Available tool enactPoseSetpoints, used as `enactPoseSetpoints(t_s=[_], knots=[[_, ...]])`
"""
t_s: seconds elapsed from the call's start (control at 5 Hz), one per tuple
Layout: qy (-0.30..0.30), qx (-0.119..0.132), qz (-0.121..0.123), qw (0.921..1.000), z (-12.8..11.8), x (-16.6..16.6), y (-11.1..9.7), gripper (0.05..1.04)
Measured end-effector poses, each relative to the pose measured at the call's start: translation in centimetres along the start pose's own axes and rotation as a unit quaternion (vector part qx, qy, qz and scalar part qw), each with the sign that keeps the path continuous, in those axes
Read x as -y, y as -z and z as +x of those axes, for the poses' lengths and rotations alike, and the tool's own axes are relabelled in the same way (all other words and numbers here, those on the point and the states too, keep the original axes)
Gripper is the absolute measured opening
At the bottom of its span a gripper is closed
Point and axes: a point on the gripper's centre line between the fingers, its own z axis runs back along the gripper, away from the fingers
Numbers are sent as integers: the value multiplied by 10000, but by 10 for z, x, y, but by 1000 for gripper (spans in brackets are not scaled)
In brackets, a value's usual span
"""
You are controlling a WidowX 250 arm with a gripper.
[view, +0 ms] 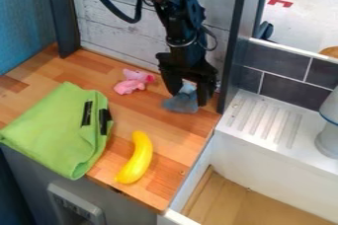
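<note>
A black robot arm [182, 31] comes in from the top edge, its pincer [190, 99] hanging low at the far right part of a wooden bench [178, 142]. The pincer is around the upper part of a small blue-grey soft toy [178, 104]; whether it is released or clenched on the toy, I cannot tell. The toy is near the bench's right edge. To its left, close by, lies a pink toy [131, 84]. A green cloth [56, 128], folded and bearing two black strips [87, 113], covers the left front. Between the cloth and the right edge lies a yellow toy banana [138, 157], nearer the front. Beyond that edge are a white ribbed ledge [254, 137], dark tiles [280, 87] and, lower down, a wood-coloured basin floor [244, 206].
</note>
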Motion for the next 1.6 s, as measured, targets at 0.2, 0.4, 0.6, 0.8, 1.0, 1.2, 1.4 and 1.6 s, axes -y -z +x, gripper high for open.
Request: enactPoseSetpoints(t_s=[0.2, 0.4, 0.6, 0.8, 1.0, 1.2, 1.4, 1.6], knots=[[-155, -237, 171, 9995, 4, -8, 9, 1005], [-296, -375, 424, 9980, 5, -16, 12, 1005], [-443, -547, 546, 9960, 4, -20, 17, 1005], [-560, -656, 563, 9947, 2, -21, 25, 1005], [-595, -715, 557, 9941, -1, -21, 36, 966], [-610, -730, 539, 9940, -4, -21, 39, 735], [-612, -776, 537, 9937, -7, -20, 40, 657], [-657, -803, 576, 9929, -18, -20, 34, 643]])
